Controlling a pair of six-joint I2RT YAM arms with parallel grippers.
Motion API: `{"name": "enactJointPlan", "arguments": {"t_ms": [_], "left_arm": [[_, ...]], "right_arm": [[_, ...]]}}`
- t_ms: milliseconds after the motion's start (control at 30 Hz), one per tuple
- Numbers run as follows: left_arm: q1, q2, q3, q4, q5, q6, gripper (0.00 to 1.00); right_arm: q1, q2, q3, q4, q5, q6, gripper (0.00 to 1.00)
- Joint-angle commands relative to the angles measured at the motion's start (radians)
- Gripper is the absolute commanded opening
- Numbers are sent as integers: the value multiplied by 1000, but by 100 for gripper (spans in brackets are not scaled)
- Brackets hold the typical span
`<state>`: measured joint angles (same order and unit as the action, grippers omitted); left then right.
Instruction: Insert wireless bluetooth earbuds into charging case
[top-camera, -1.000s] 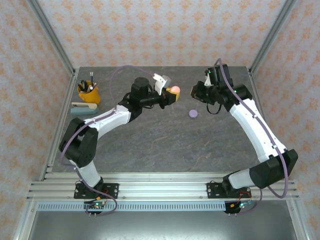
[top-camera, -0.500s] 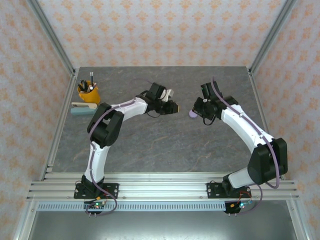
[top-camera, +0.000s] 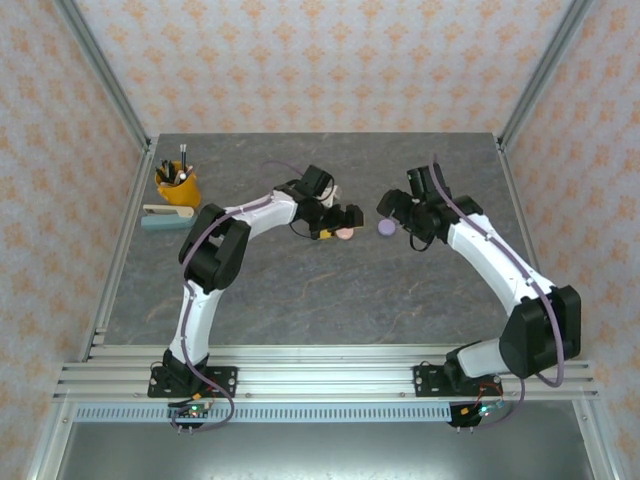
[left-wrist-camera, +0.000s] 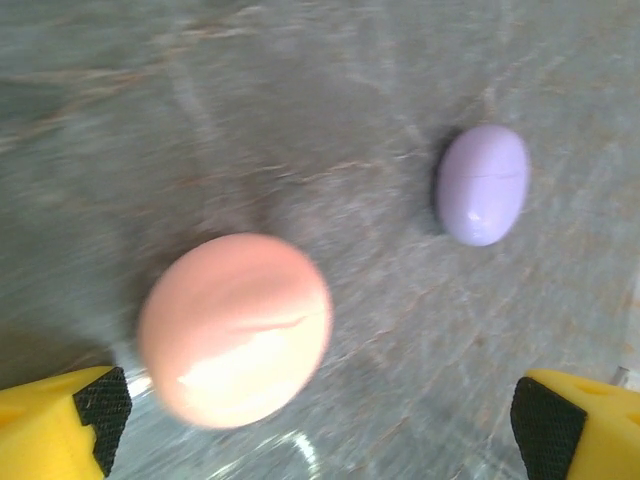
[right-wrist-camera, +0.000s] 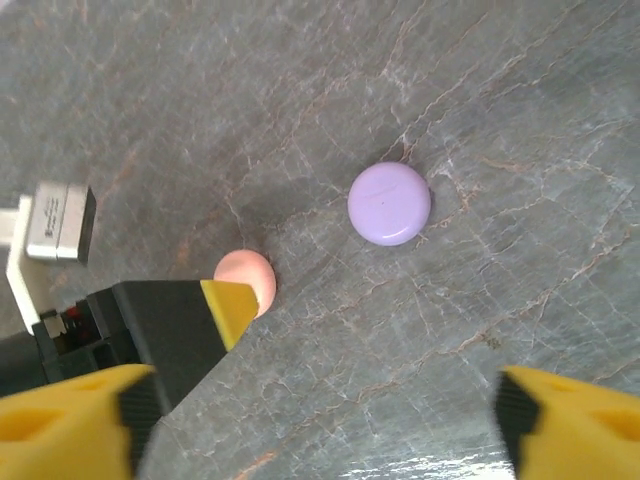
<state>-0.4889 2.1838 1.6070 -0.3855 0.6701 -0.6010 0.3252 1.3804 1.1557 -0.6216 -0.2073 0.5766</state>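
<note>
Grey marbled table (top-camera: 300, 290). Lilac case (top-camera: 386, 228) lies flat on it. Pink case (top-camera: 344, 232) just left of the lilac case, apart. Yellow pen cup (top-camera: 178, 186) and teal-and-tan block (top-camera: 165, 215) well left of it.

No text, label, brand, number or sign is readable anywhere in these views.

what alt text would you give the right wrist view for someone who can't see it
A round lilac case lies on a grey marbled table, with a pink case to its lower left, partly hidden behind the left hand. The right hand shows its yellow fingers wide apart at the bottom corners, holding nothing.
</note>
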Motion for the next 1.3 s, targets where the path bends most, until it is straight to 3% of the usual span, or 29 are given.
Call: {"name": "enactJointPlan", "arguments": {"t_ms": [0,133,300,433,567,667,867,1067,1267], "left_arm": [[64,-82,-8,-186,-104,43,100],[126,-239,-32,-283,-206,120,100],[182,-486,-98,-308,-450,226,100],[182,-703,-290,-128,-734,394,100],[182,-882,-549,124,-947,594,100],[198,-949,-721,278,-1025,663,100],[240,-1036,-1114,762,-1015,696,100],[299,-942,-1214,954,-998,644,100],[340,-837,-1196,1032,-899,667,100]], "right_arm": [[-34,-58,42,-59,30,-33,100],[-71,-82,88,-114,88,-99,100],[-74,-104,70,-101,382,-176,100],[-74,-179,-140,173,691,-252,100],[-99,-177,-287,362,862,-351,100],[-152,-147,-362,450,852,-367,100],[-186,-78,-523,728,827,-472,100],[-194,-51,-707,1097,742,-565,100],[-225,21,-783,1386,529,-593,100]]}}
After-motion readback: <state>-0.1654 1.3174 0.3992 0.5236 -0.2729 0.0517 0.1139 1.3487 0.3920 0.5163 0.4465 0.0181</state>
